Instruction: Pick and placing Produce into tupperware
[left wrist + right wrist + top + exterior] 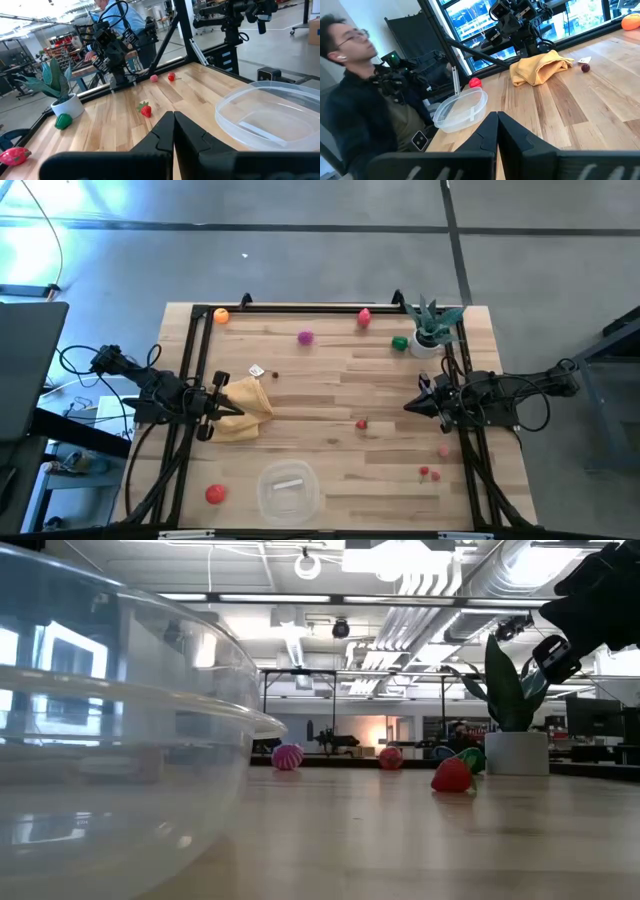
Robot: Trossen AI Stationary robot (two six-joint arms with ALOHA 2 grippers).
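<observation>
The clear tupperware stands at the table's near edge, middle. Produce lies scattered: a red ball left of it, a strawberry mid-table, red cherries and a pink piece near right, and an orange, a magenta fruit, a red-pink fruit and a green one along the far side. My left gripper is shut at the left edge, by a yellow cloth. My right gripper is shut at the right edge. Both hold nothing.
A spiky potted plant stands at the far right corner. A small white scrap and a dark bit lie beyond the cloth. A black frame borders the table. A person sits beyond the near left corner.
</observation>
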